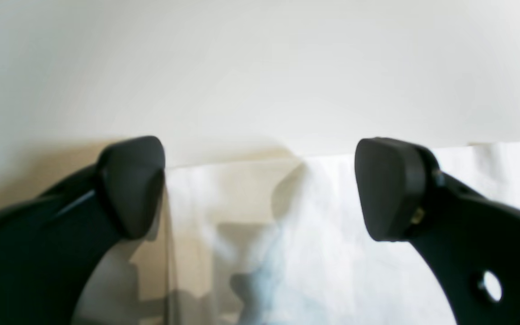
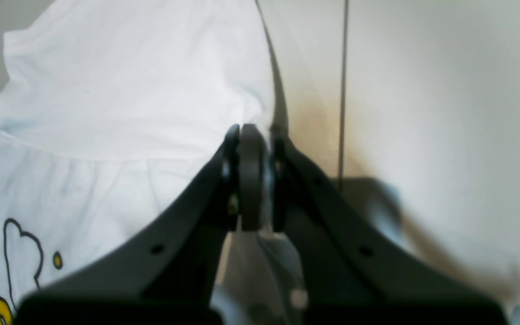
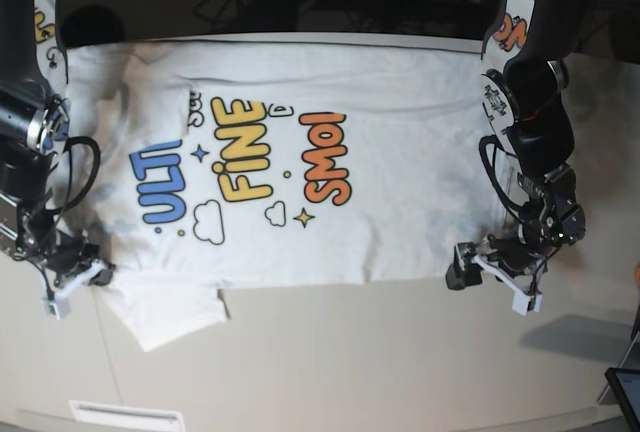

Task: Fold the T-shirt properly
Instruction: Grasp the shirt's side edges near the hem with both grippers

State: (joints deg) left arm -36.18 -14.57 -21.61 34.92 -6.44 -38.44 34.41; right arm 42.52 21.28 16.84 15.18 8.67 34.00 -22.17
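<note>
Shirt (image 3: 300, 102) lay partly folded, print-up across the table (image 3: 350, 352). Right gripper (image 2: 253, 176) sat low at one edge, fingers pinched together on its fabric; left gripper (image 1: 260, 189) hovered at the opposite edge, fingers wide apart, holding nothing.

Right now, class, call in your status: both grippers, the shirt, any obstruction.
Left gripper open, empty, at the T-shirt edge. Right gripper shut on the T-shirt by a sleeve. T-shirt flat, print up, far side folded over part of it. Nothing in the way.
</note>
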